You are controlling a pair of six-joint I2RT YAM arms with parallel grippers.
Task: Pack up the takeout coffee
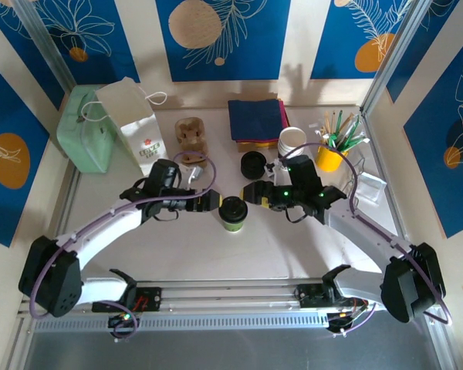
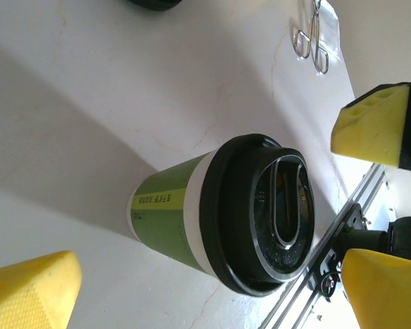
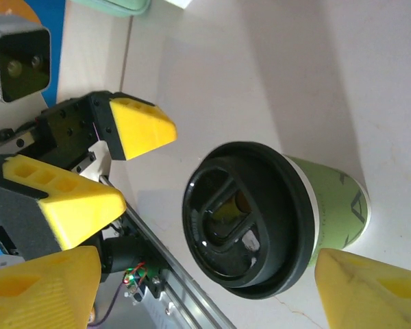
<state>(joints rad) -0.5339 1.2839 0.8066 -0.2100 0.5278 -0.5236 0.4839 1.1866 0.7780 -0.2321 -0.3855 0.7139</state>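
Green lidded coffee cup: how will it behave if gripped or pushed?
The takeout coffee cup looks like thin paper, so a hard squeeze on its green side may dent it. It seems to narrow toward the base, so a push near the black lid could tip it. Weight unclear: the lid hides any contents.

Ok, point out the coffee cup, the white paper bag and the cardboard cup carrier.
coffee cup (image 1: 233, 208), top view, on its black lid.
white paper bag (image 1: 135, 127), top view, on its front face.
cardboard cup carrier (image 1: 191, 132), top view, on its middle.
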